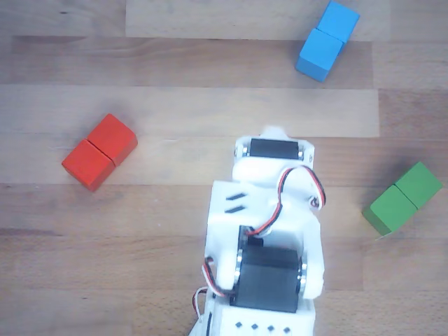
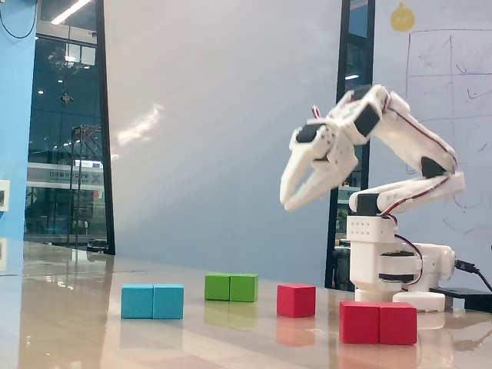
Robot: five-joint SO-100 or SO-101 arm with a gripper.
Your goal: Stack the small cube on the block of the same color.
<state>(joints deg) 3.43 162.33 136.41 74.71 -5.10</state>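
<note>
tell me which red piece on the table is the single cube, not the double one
In the fixed view, the small cube is the one standing alone behind the red block. It shows no seam, while the longer block has a seam across its middle.

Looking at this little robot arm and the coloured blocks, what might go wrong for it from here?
The gripper hangs closed and empty, high above the table, so the small red cube is not yet picked up; a badly aimed descent might knock it away. The red block only looks close to that cube in the fixed view, so the fingers are unlikely to bump it while grasping. In the other view, the arm hides the small cube, which may make aiming harder.
</note>
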